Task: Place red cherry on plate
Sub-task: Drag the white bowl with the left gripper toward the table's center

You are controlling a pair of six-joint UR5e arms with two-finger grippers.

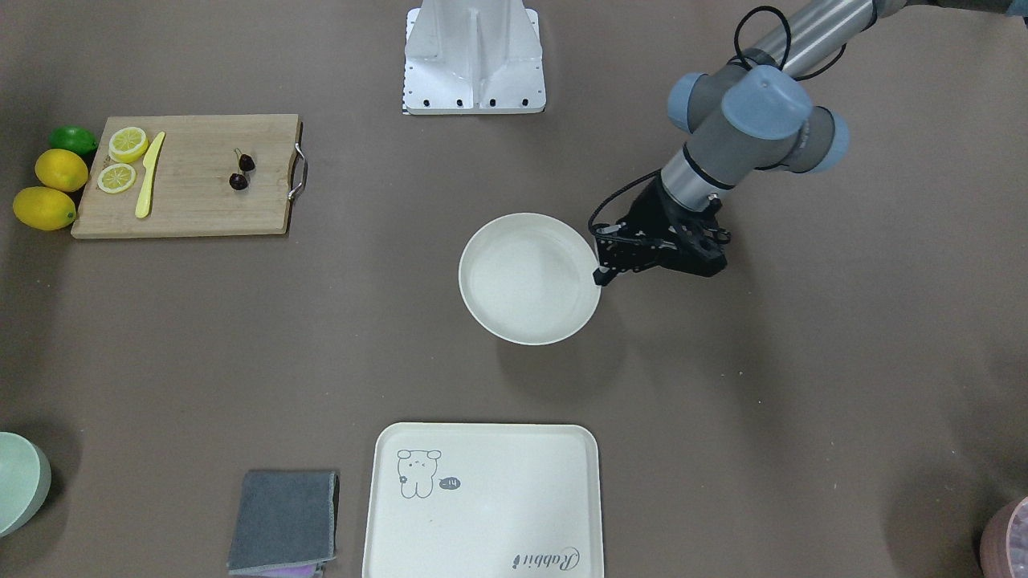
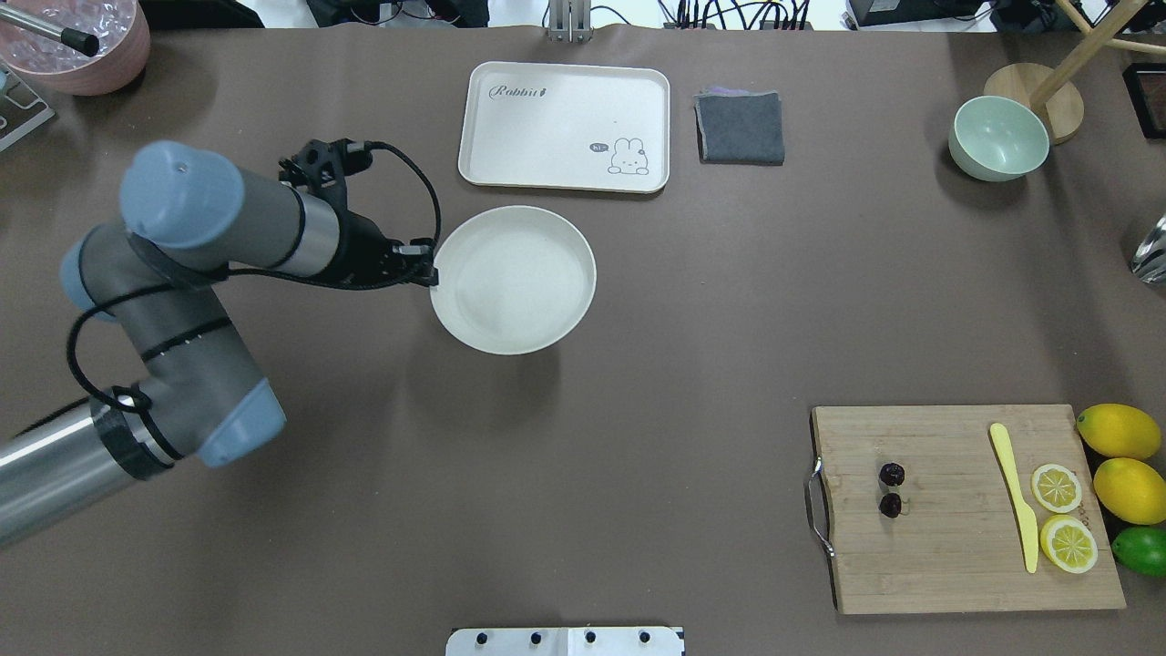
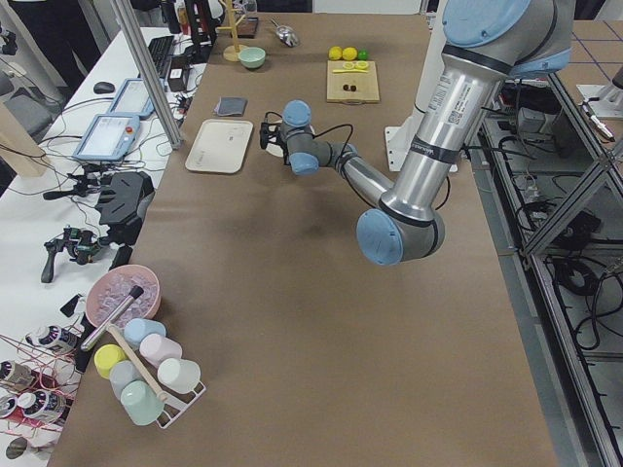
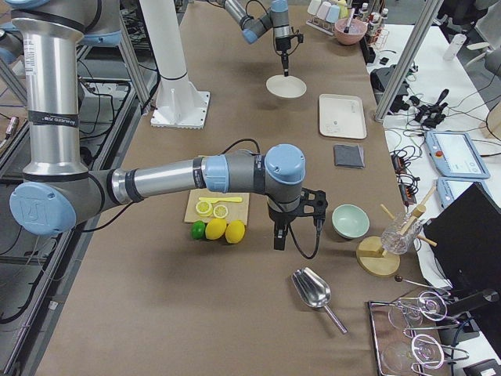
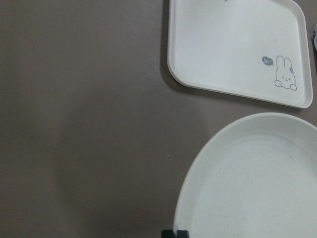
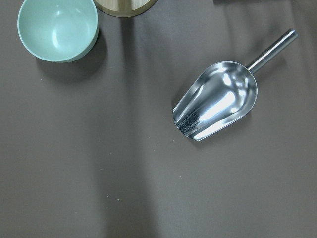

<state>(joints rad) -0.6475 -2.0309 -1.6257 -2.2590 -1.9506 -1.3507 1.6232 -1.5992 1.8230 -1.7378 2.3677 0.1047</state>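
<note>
You'll find red cherry (image 2: 892, 475) at 4 o'clock overhead from left gripper (image 2: 428, 273), well apart. That one's drawn closed at plate (image 2: 515, 282) rim, hold unclear. Right gripper (image 4: 278, 240) hangs nearer; it's wide open

The red cherry (image 1: 241, 171), two tiny dark maroon fruits on thin stems, lies on the wooden cutting board (image 1: 185, 205). The round cream-white plate (image 1: 530, 281) sits upright in the middle of the surface (image 1: 803, 401), the left gripper closed at its rim, possibly slightly lifted.

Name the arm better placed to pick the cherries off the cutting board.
Right. The red cherry lies on the cutting board on the robot's right, near the right gripper; the left gripper grips the rim of the plate.
</note>
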